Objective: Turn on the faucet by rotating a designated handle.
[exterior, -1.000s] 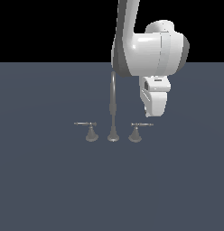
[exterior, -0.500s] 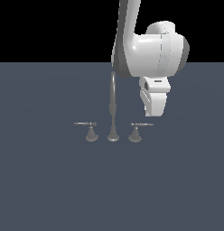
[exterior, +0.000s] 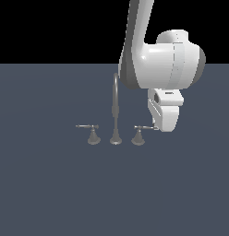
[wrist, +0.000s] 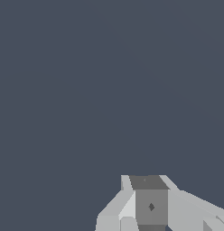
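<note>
1. We start at the exterior view's left of the spout (exterior: 116,110): the twin handle (exterior: 92,133) stands there on the surface (exterior: 51,184), its thin bar pointing away from the spout. It is not the one we want, and nothing is near it.
2. The spout itself is our landmark: a tall, thin gooseneck rising from a flared base, the middle piece of the faucet.
3. Just to the exterior view's right of the spout sits the designated handle (exterior: 139,134), a short cone with a thin bar reaching away from the spout toward the arm.
4. Further right of the spout, the end effector (exterior: 165,123) hangs low, and the outer tip of the bar appears to meet its edge in the exterior view. We cannot tell whether they touch or merely overlap in depth.
5. We cannot tell whether its jaws are spread or pressed together: the exterior view shows only the white housing, and the wrist view shows a finger (wrist: 150,203) against the bare surface, with no handle in sight.
6. We judge the step in hand to be the approach to the bar; the turning looks not yet begun.
7. The next move, as we read it, calls for setting a finger against the bar's free end and sweeping it around the cone.
8. We see no containers anywhere.
</note>
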`<control>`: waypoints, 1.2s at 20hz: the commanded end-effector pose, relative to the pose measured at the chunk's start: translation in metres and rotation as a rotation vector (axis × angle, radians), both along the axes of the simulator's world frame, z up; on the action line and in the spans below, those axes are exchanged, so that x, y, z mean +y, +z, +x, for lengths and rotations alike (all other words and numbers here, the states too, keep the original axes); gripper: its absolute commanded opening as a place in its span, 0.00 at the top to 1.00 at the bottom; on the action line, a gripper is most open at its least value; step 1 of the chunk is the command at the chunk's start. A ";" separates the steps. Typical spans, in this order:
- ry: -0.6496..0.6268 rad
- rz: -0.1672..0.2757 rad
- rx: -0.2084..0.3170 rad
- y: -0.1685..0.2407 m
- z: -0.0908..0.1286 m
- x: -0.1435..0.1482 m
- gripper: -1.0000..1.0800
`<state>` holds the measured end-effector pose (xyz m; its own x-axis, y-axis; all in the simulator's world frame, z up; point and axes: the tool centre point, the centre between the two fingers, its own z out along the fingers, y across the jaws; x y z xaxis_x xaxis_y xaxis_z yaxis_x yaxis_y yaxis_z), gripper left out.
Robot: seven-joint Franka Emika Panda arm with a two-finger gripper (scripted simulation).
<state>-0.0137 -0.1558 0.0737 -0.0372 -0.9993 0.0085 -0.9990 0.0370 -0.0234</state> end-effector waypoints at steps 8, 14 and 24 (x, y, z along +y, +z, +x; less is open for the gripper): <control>0.015 0.009 0.013 -0.006 -0.023 0.018 1.00; 0.012 0.009 0.020 -0.008 -0.045 0.022 1.00; 0.002 0.005 0.017 -0.007 -0.059 0.039 1.00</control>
<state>-0.0654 -0.1401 0.0741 -0.0635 -0.9979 0.0152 -0.9977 0.0631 -0.0254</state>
